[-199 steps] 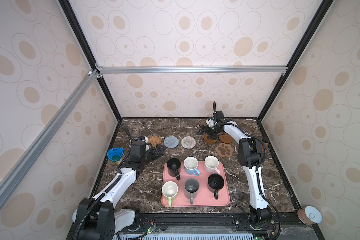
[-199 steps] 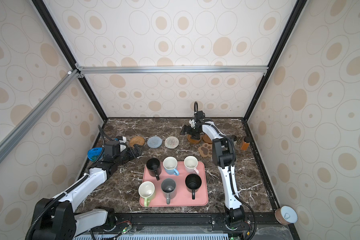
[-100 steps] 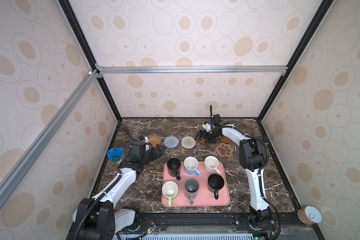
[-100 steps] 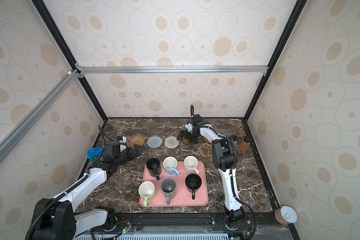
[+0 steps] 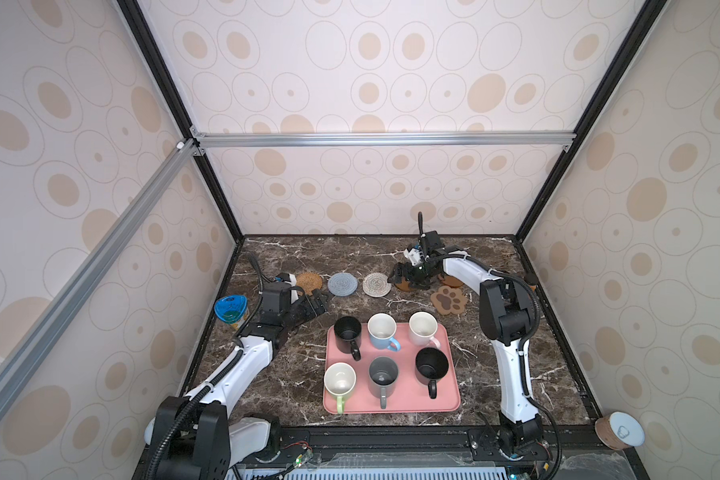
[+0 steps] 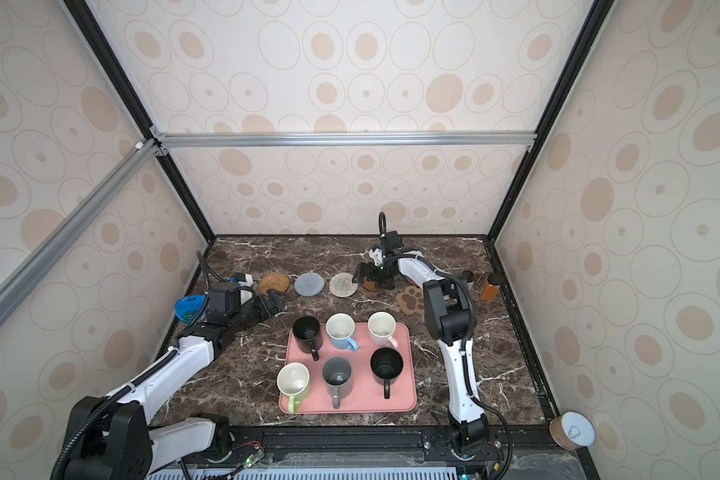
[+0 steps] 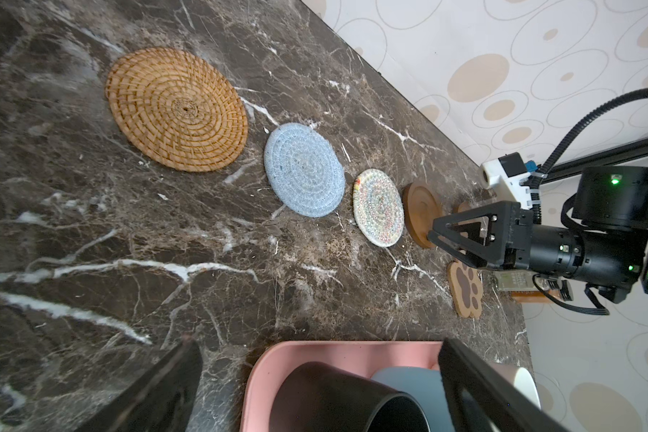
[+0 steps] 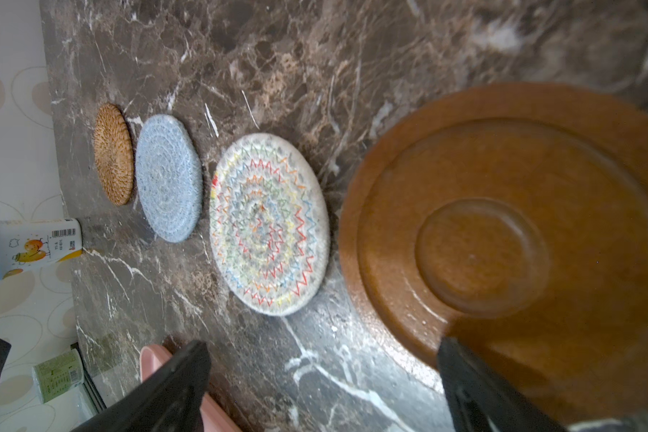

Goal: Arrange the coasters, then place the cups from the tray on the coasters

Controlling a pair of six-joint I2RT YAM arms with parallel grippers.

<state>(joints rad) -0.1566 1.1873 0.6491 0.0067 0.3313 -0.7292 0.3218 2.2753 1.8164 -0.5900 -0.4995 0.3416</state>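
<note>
Along the back of the table lie the coasters: tan rattan point(image 5: 308, 281), blue-grey point(image 5: 342, 284), cream point(image 5: 376, 284), a brown wooden disc point(image 5: 404, 286), a second wooden disc point(image 5: 454, 281) and a paw shape point(image 5: 447, 300). My right gripper point(image 5: 404, 276) hangs open low over the first wooden disc point(image 8: 502, 254), one fingertip point(image 8: 461, 359) above its rim. Several cups stand on the pink tray point(image 5: 391, 405), among them a black cup point(image 7: 337, 400). Left of the tray's far corner, my left gripper point(image 5: 319, 301) is open and empty.
A blue-lidded can point(image 5: 230, 309) stands by the left wall and a brown bottle point(image 6: 490, 286) by the right wall. Another can point(image 5: 618, 430) sits outside the frame at the front right. The right arm's links point(image 5: 504, 316) rise beside the tray.
My right gripper has moved left, toward the cream coaster, and the wooden disc under it now lies further left. The left arm has not moved.
</note>
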